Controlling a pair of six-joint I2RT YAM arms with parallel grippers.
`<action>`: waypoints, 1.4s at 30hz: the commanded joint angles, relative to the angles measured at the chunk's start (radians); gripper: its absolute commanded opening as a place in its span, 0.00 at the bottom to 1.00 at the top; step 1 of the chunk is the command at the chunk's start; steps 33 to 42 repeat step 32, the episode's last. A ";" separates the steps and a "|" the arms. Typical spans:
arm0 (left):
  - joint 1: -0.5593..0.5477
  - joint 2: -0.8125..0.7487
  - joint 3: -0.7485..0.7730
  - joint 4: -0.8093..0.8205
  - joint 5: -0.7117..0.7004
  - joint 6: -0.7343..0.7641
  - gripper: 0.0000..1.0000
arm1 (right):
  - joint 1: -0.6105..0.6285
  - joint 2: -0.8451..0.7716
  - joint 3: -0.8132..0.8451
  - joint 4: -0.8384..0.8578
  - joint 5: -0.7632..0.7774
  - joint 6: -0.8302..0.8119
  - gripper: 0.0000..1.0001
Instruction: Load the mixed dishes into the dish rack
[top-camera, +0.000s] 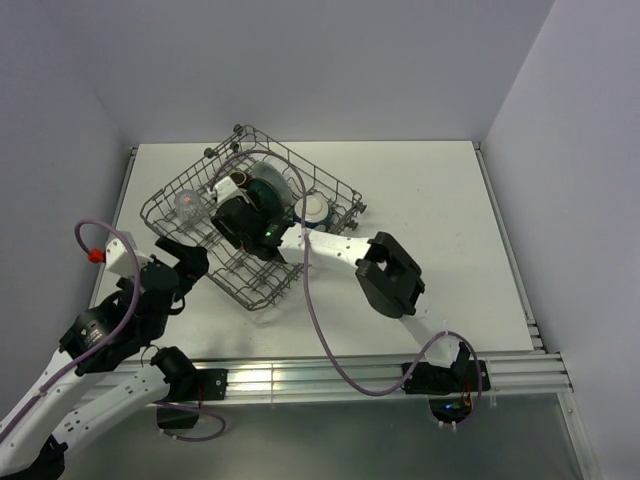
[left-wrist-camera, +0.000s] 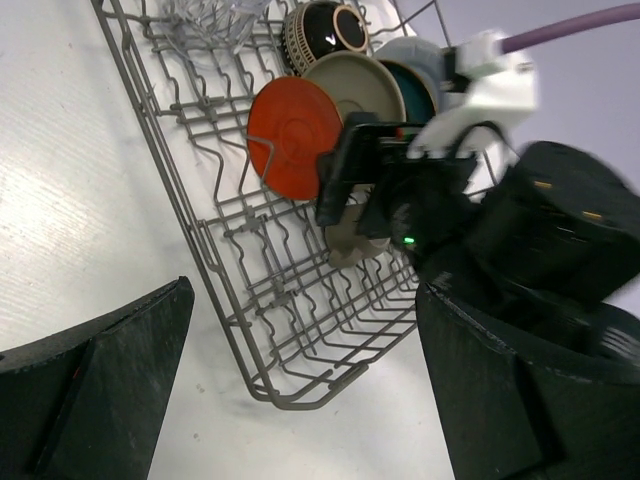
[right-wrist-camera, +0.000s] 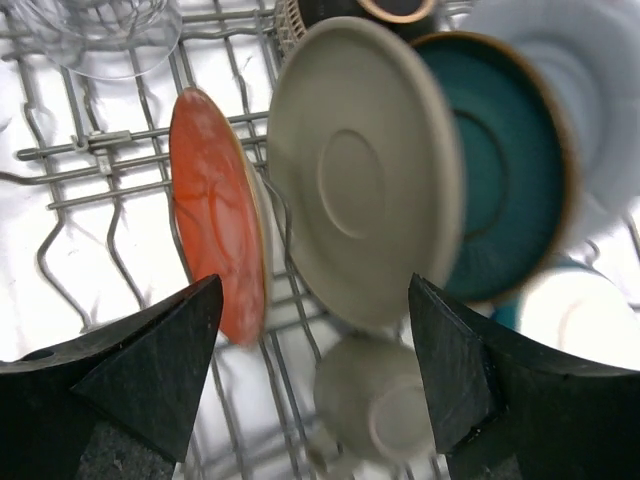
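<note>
The grey wire dish rack lies slantwise on the table. Standing in its tines are a red-orange saucer, a cream dish, a dark teal dish and a pale blue plate. A clear glass and a brown bowl sit farther back. My right gripper hangs open over the rack. A blurred grey mug lies on the wires below its fingers, not gripped. My left gripper is open and empty near the rack's corner.
A white bowl sits at the rack's right side. The right arm's forearm stretches across the table toward the rack, with a purple cable looping off it. Walls close in the table on three sides.
</note>
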 joint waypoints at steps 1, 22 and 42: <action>0.002 -0.014 -0.014 0.007 0.029 -0.006 0.99 | 0.002 -0.187 -0.054 0.037 0.078 0.063 0.82; 0.002 0.015 -0.247 0.273 0.358 -0.041 0.99 | 0.005 -1.054 -1.107 0.078 0.018 0.494 0.85; 0.002 -0.002 -0.413 0.494 0.584 -0.080 0.99 | 0.003 -1.449 -1.435 0.169 -0.120 0.548 0.87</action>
